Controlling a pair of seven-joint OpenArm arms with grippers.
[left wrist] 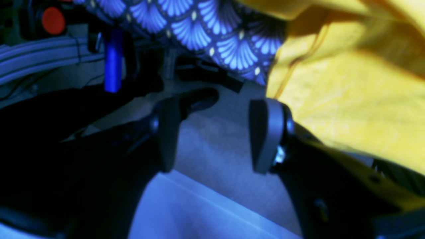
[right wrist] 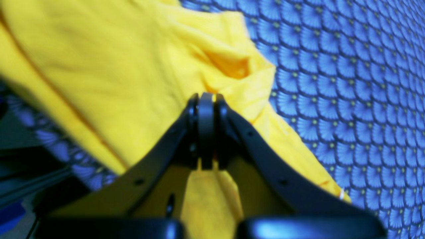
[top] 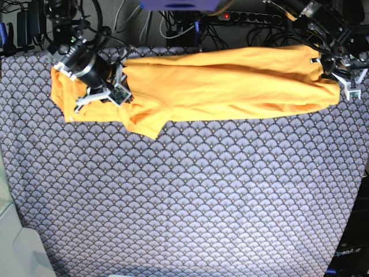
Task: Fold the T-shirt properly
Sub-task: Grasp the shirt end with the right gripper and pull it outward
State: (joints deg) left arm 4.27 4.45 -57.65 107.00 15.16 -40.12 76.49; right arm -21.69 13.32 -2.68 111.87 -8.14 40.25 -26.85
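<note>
Although the T-shirt [top: 230,83] lies stretched in a long band across the far edge of the desk [top: 184,202], it reads as only partly folded — the body seems doubled lengthwise once, with a sleeve corner poking out toward the near side and a bunched end at the base view's left. On that side the right pincer [right wrist: 206,99] is raised well above the desk with its tips pressed together, pinching a fold of the yellow fabric, which trails down between the arms of the pincer in the wrist view. At the opposite end the left pincer [left wrist: 215,132] is spread, its two pads apart with nothing between them; the shirt hangs just beside one pad, at the desk's edge, and I cannot tell whether it brushes it. My judgement is that the task is somewhere in its early-to-middle stretch: one long fold looks made, while the sleeves still need tucking and the band still has to be folded crosswise into a neat packet — the scallop-patterned cover [top: 173,190] nearer the camera lies bare for that
</note>
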